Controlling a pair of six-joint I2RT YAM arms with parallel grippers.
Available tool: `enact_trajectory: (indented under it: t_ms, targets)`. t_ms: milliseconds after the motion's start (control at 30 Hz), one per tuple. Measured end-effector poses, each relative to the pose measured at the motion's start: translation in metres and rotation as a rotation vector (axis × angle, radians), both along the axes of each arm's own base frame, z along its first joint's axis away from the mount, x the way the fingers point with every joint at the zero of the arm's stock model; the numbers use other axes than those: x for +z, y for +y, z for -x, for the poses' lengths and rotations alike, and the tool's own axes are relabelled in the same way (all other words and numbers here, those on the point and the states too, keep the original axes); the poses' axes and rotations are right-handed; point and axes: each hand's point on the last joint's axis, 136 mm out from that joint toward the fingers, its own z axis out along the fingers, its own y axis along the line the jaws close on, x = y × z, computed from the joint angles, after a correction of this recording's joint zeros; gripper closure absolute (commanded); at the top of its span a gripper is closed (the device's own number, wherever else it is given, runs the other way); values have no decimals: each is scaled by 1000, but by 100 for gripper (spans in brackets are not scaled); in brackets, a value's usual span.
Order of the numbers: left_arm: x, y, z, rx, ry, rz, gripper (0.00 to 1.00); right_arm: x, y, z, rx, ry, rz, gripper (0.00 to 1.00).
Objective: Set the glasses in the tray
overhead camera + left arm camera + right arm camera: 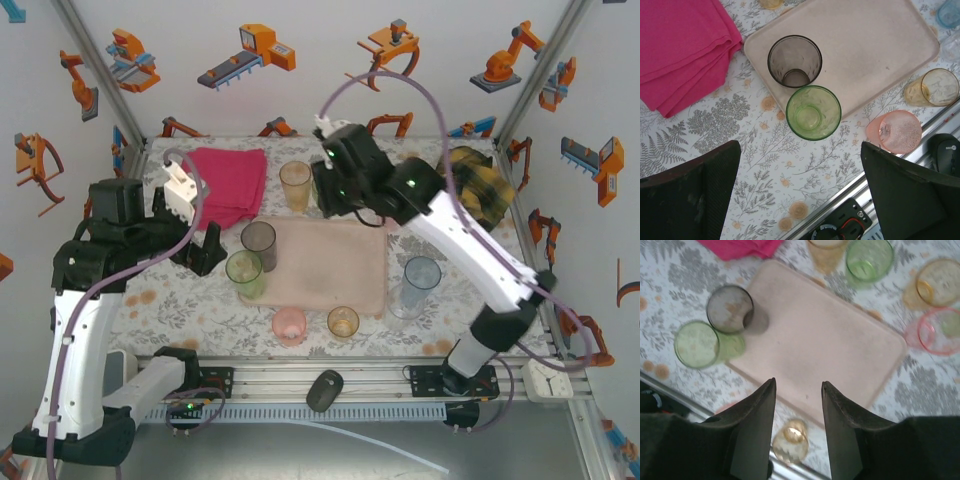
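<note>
The pale pink tray [335, 268] lies mid-table. A smoky grey glass [258, 240] stands on its left corner, and a green glass [245, 273] is just off that edge. Near the front edge are a pink glass [289, 325] and an orange glass [343, 322]; a pale blue glass [421, 274] is to the right and an orange one [295, 185] at the back. My left gripper [800, 147] hangs open above the table, near the green glass [813, 112], holding nothing. My right gripper [798, 385] is open over the tray [830, 340], empty.
A folded magenta cloth [228, 180] lies at the back left and a yellow-black checked object [482, 185] at the back right. Beyond the tray stand green [870, 259], orange [938, 282] and pink [940, 332] glasses. A black mouse [323, 390] rests on the front rail.
</note>
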Motion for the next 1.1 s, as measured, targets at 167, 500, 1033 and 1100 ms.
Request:
enact_trajectory:
  t_ms: [167,500,1033,1100]
  targets:
    - [-10,2,0,6,21,-12,3,-27,-65,35,-104,29,21,58]
    - [-17,5,-1,35,40,-3,3,-35,-169,92,-316,17,-54,55]
    - [-15,5,8,55,37,56,3,-79,-231,133,-497,125,-28,53]
    - [-15,6,7,61,43,61,3,-82,-237,136,-520,134,-6,50]
